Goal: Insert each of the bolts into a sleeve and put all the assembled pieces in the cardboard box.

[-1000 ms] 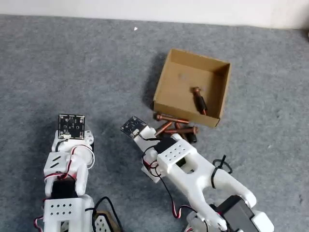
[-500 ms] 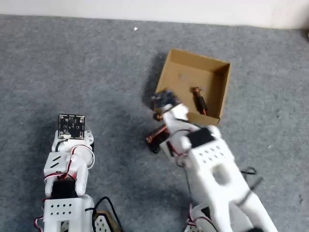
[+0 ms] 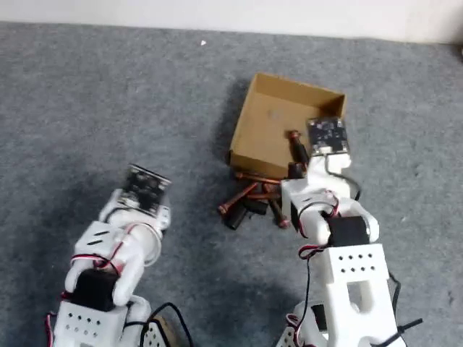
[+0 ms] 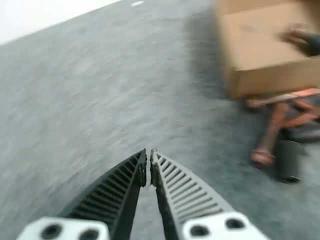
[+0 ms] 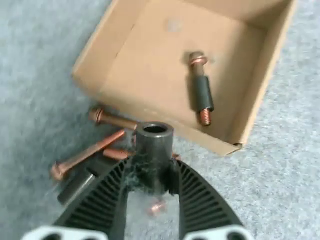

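right gripper [image 5: 152,167] is pinching a black sleeve [image 5: 155,142] between both fingers, with the open bore visible at the end away from the wrist. It sits just outside the near wall of the cardboard box [image 5: 145,65], over the pile of loose parts, and a copper bolt tip shows below it between the fingers. Inside the box there's one assembled piece [image 5: 200,90], a copper bolt with a black sleeve around its shank. It lies flat on the box floor towards the right-hand wall as the high view has it, head pointing to the far wall. Loose bolts [image 5: 87,152] lie crossed over each other on the carpet right against the box's near wall, some touching. A loose sleeve [image 5: 75,185] lies on its side beside them, on the side away from the box. left gripper [image 4: 148,155] has its fingers slightly apart with nothing between them. It's low over bare carpet [image 3: 108,94], well apart from the box and off to the left of the bolt pile in the high view. Its wrist view catches the box and the pile further off, both blurred. The surface is grey short-pile carpet or felt, uniform, covering the whole work area, with a small white fleck near the far edge. Behind it a strip of plain white wall [image 3: 217,13] runs along the back. The box is open-topped plain brown card, sitting slightly skewed to the wall line
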Controlling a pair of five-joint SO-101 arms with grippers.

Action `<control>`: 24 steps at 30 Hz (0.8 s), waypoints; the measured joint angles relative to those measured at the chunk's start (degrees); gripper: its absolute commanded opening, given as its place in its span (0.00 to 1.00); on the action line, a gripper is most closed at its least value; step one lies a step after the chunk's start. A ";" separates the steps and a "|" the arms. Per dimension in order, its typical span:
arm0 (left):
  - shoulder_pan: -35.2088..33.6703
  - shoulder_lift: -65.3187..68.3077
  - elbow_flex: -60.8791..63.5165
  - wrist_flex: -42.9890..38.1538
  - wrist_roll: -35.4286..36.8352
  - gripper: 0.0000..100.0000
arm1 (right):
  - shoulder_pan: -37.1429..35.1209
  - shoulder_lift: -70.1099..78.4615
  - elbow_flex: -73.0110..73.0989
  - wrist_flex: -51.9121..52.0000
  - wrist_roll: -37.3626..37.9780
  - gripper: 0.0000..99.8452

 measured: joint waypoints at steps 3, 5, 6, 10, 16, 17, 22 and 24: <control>4.40 0.35 -1.93 1.76 -1.41 0.05 | 3.08 0.00 0.09 -2.73 -2.90 0.01; 6.95 2.81 -3.69 2.37 -2.29 0.05 | 5.54 0.00 0.09 -4.22 -4.92 0.01; 8.18 4.66 -4.57 2.37 -2.64 0.05 | 6.77 0.00 0.09 -4.92 -5.80 0.01; 12.04 16.62 -10.11 2.37 -2.99 0.14 | 11.16 0.00 0.09 -7.03 -8.88 0.01; 16.35 40.70 -21.27 2.37 -2.99 0.16 | 15.91 0.00 0.09 -8.70 -11.16 0.01; 16.44 44.66 -23.38 2.20 -2.99 0.16 | 16.00 0.00 0.09 -8.70 -11.16 0.01; 16.26 63.91 -31.91 -1.67 -2.99 0.16 | 15.82 0.00 0.09 -8.70 -11.34 0.01; 16.44 70.68 -34.73 -3.25 -2.99 0.16 | 16.44 0.00 0.09 -8.70 -11.34 0.01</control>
